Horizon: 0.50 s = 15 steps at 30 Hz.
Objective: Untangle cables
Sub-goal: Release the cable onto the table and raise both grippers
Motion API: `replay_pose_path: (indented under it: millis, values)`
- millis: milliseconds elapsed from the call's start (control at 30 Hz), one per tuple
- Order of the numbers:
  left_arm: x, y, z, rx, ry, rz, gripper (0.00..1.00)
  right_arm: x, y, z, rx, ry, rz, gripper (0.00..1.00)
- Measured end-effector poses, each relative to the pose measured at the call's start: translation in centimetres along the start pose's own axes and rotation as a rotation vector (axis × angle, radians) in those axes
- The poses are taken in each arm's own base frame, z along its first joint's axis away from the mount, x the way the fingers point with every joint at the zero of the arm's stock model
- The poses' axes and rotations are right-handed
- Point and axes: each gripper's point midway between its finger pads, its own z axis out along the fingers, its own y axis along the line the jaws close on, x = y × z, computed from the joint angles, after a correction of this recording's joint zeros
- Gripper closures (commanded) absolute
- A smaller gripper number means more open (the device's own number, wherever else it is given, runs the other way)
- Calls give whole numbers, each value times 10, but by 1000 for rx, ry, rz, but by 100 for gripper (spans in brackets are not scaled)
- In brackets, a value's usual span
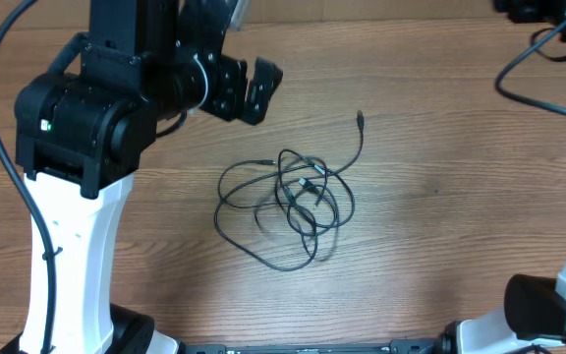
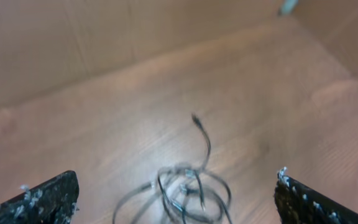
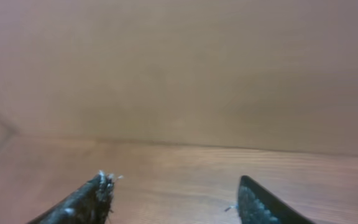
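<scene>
The cables [image 1: 288,202] are thin black cords lying in one loose tangle at the middle of the wooden table [image 1: 440,197]. One plug end [image 1: 360,119] sticks out toward the back right. My left gripper [image 1: 249,90] hovers behind and left of the tangle, apart from it. In the left wrist view the left gripper [image 2: 178,173] is open wide, and the cables [image 2: 182,193] lie on the table ahead between its fingertips [image 2: 55,193], untouched. My right gripper [image 3: 174,179] is open over bare wood with nothing between its fingers [image 3: 89,199].
The left arm's black and white body [image 1: 77,128] fills the left side. The right arm's base [image 1: 558,305] stands at the front right, and its thick black wire [image 1: 538,59] loops at the back right. A plain wall rises behind the table.
</scene>
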Motion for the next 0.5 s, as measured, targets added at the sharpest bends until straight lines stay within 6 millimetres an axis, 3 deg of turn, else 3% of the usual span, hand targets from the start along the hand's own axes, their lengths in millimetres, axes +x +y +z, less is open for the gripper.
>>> replay_pose_path:
  millis: [100,200,267,367,500]
  values:
    - [-16,4,-12,-40,-76,-24,0,15,41,11,-78,56,-27,31]
    - [-29,11,-39,-110,-158,-55,0,47,87,22,-126,165,-44,31]
    - [-35,14,-59,-144,-206,-66,0,66,104,30,-131,233,-38,28]
    - [-38,16,-90,-190,-270,-75,0,103,113,50,-113,366,6,23]
    - [-30,20,-126,-253,-312,-93,0,169,107,88,-37,594,100,22]
